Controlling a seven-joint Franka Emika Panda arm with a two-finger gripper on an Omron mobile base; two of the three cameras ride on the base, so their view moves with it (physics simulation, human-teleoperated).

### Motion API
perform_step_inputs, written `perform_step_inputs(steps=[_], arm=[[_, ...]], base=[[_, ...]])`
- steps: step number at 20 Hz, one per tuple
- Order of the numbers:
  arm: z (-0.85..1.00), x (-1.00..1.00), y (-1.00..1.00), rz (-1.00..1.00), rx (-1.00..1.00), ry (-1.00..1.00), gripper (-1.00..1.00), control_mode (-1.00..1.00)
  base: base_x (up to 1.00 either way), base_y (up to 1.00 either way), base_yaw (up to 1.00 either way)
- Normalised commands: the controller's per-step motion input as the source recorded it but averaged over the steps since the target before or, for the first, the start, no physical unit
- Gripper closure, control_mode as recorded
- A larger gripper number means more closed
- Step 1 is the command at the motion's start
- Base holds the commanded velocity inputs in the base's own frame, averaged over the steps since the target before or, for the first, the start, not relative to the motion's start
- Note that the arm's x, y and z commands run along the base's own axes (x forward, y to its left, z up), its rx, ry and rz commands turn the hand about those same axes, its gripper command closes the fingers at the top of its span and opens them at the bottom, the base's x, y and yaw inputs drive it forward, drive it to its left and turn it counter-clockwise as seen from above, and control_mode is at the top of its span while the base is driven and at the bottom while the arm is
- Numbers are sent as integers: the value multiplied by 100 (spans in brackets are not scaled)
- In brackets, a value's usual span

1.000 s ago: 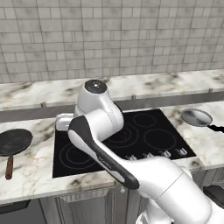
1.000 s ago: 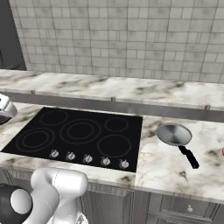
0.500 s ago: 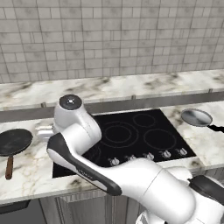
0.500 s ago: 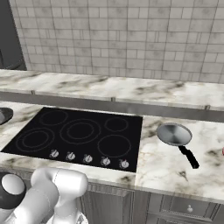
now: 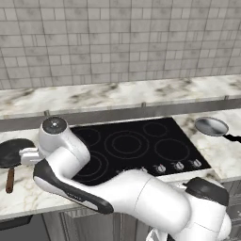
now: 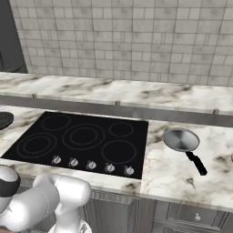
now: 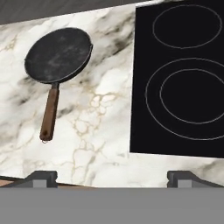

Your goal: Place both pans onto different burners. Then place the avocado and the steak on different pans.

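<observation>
**Claw hangs open over bench beside dark pan**

A white robot arm (image 5: 141,202) bends low and leftward across the front of a kitchen bench (image 5: 23,197), its wrist reaching past the left edge of the black glass cooktop (image 5: 136,146). In the hand view the claw (image 7: 111,177) hovers above bare marble with its two dark fingertips (image 7: 41,177) spread wide apart and nothing between them.

Just beyond the claw, on the marble left of the cooktop, lies the dark pan (image 7: 58,54), flat on the bench, with its brown wooden handle (image 7: 48,114) pointing back toward the front edge. The pan sits clear of the glass and apart from the claw. Beside it, two ring-marked burners (image 7: 188,98) show on the cooktop's left side, both bare.

From the right base camera, a row of small silver knobs (image 6: 91,164) runs along the cooktop's front edge, with further burner rings behind them. To the right of the glass, the silver pan (image 6: 181,139) rests on the marble, its black handle (image 6: 198,164) angled toward the front right. Whether the red sliver at the far right edge of that view is the steak cannot be told.

Behind everything, a raised marble ledge (image 6: 118,91) and a grey tiled wall (image 6: 123,41) close the scene.
</observation>
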Motion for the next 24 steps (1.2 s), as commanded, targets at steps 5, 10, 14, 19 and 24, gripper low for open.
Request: perform_step_inputs(steps=[5, 10, 14, 19, 24], arm=[[-27, 3, 44, 0, 0, 2, -100, -100], [-31, 11, 41, 0, 0, 3, -100, -100], [-33, 21, 36, 0, 0, 3, -100, -100], [-27, 25, 36, 0, 0, 1, -100, -100], [-23, 31, 36, 0, 0, 1, -100, -100]], base=[[0, 0, 0], [0, 0, 0], [0, 0, 0], [0, 0, 0], [0, 0, 0]])
